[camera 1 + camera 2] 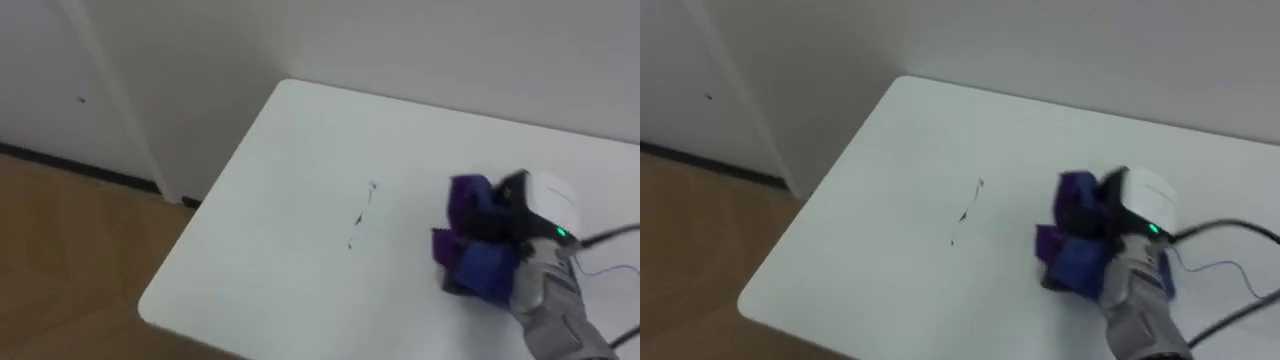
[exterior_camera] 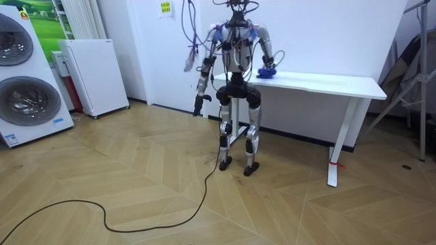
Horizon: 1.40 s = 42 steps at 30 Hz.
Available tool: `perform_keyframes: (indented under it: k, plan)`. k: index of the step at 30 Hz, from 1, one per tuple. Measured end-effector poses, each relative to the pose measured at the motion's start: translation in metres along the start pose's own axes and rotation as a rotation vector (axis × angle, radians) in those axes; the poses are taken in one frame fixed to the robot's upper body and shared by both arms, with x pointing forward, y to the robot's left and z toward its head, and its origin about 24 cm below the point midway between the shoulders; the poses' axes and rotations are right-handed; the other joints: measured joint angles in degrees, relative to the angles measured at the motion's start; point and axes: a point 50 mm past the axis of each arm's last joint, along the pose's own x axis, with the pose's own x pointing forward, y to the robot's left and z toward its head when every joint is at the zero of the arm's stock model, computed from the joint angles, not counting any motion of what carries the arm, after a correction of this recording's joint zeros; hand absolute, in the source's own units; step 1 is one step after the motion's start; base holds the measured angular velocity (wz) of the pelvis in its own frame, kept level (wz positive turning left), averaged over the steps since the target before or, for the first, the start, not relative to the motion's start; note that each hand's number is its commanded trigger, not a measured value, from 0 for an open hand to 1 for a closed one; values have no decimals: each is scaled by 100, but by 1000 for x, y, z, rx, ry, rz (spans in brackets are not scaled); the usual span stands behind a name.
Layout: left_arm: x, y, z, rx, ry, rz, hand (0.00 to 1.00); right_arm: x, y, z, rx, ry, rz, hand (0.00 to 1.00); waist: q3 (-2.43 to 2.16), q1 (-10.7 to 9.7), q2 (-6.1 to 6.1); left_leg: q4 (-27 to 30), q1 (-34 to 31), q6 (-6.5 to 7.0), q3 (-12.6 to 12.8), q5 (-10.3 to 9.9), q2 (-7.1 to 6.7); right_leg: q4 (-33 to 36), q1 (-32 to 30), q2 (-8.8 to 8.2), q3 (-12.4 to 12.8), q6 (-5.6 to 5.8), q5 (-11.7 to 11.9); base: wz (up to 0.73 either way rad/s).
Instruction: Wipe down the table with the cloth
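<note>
A white table point(image 1: 270, 250) stands against the wall, and I stand at its left end. My right hand point(image 1: 538, 212) rests on the tabletop at the right, shut on a bunched blue and purple cloth point(image 1: 472, 245). Its fingers are buried in the folds. A few thin dark marks point(image 1: 362, 214) lie on the tabletop just left of the cloth, apart from it. In the room view my right hand point(image 2: 267, 68) reaches over the table with the cloth, and my left hand point(image 2: 197, 105) hangs by my side, away from the table.
The table's left edge and near corner point(image 1: 150, 305) drop off to wooden floor point(image 1: 70, 260). A white wall point(image 1: 400, 50) runs behind the table. Two washing machines point(image 2: 24, 82) and a white cabinet point(image 2: 92, 75) stand off to the room view's left.
</note>
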Motion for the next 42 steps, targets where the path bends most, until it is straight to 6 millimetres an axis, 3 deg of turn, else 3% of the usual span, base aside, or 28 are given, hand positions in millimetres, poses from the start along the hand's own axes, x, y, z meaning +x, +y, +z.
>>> perform_keyframes:
  k: [2, 4, 7, 8, 9, 10, 12, 15, 18, 21, 26, 31, 34, 36, 37, 39, 40, 42]
  plan:
    - [-2, -2, -9, -22, 20, -8, 0, 3, -2, 5, 1, -24, 2, 100, -7, 69, -36, -126, 5, -26, -111, 76, -20, -4, 0, -12, -53, -6, -72, 44]
    - [-4, -6, -22, -46, 55, -18, 0, -1, 3, -7, -16, 3, 26, 100, -32, 25, -58, -165, 25, -57, -147, 115, -27, -8, 41, -13, -190, 4, -99, 44]
    - [-8, -7, -40, -58, 94, -17, 0, -21, 12, -46, 40, 124, 45, 100, -77, -245, -164, -180, 113, -63, -205, 120, 0, -28, 243, -14, -322, 20, -135, 58]
    - [-9, -5, -44, -68, 103, -8, 0, -29, 13, -62, 69, 178, 36, 100, -89, -404, -234, -228, 186, -69, -197, 124, -5, -116, 392, -12, -297, 22, -136, 48]
    - [-10, -1, -48, -77, 108, 6, 0, -39, 13, -80, 92, 249, 22, 100, -117, -455, -302, -286, 273, -69, -163, 124, -10, -206, 486, -10, -231, 28, -140, 37]
    - [-10, 1, -48, -87, 105, 15, 0, -45, 13, -90, 110, 293, 15, 100, -114, -472, -303, -305, 315, -69, -136, 124, -9, -204, 530, -8, -184, 28, -140, 7]
    - [-11, 14, -51, -120, 100, 57, 0, -70, 13, -129, 161, 481, -10, 100, -194, -544, -409, -334, 456, -69, -8, 124, -6, -196, 658, -17, -149, 31, -141, -9]
    - [-12, 24, -54, -130, 94, 97, 0, -103, 0, -174, 178, 681, -60, 100, -214, -720, -410, -366, 555, -4, 124, 74, -1, -196, 771, -25, -126, 36, -144, -5]
    - [-13, 30, -57, -161, 104, 118, 0, -133, -9, -203, 233, 861, -138, 100, -229, -895, -406, -323, 559, 23, 156, -22, 6, -197, 795, -12, 16, 65, -162, -9]
    - [-12, 33, -55, -178, 97, 129, 0, -156, -16, -217, 233, 941, -166, 100, -230, -969, -412, -228, 558, 4, 223, -57, 22, -198, 797, 8, 126, 68, -164, -18]
    - [-11, 32, -50, -173, 83, 126, 0, -161, -18, -220, 212, 954, -169, 100, -236, -1075, -391, -121, 560, -24, 254, -77, 48, -192, 832, 33, 146, 68, -164, -8]
    - [-8, 15, -42, -145, 71, 72, 0, -138, -22, -207, 144, 888, -166, 100, -209, -888, -271, -95, 519, -68, 400, -88, 83, -157, 716, 38, 152, 55, -158, -19]
    - [-7, 1, -41, -113, 83, 23, 0, -110, -16, -179, 55, 751, -124, 100, -160, -709, -206, -74, 469, -101, 545, -81, 120, -32, 563, 78, 166, -24, -144, -45]
    - [-4, -2, -28, -82, 55, 7, 0, -74, -3, -127, -35, 493, -46, 100, -126, -446, -153, -46, 359, -119, 532, -68, 140, 56, 331, 105, 154, -97, -139, -53]
    - [-3, -2, -26, -75, 49, 5, 0, -65, 2, -110, -51, 412, -25, 100, -99, -405, -157, -23, 331, -119, 520, -60, 149, 87, 295, 108, 137, -101, -155, -18]
    - [1, -3, -2, -34, -9, -10, 0, -34, 19, -40, -115, 116, 52, 100, 4, -213, -154, 73, 214, -128, 520, -48, 155, 356, 50, 65, 103, -178, -286, 6]
    - [1, -4, 2, -25, -20, -15, 0, -29, 23, -24, -115, 60, 66, 100, -4, -169, -138, 89, 173, -130, 520, -48, 152, 442, -17, 43, 88, -187, -320, 15]
    - [3, -3, 21, -7, -73, -20, 0, -14, 31, 30, -90, -119, 103, 100, 26, 165, -118, 226, 64, -129, 516, -70, 107, 857, -282, -108, 17, -190, -526, 15]
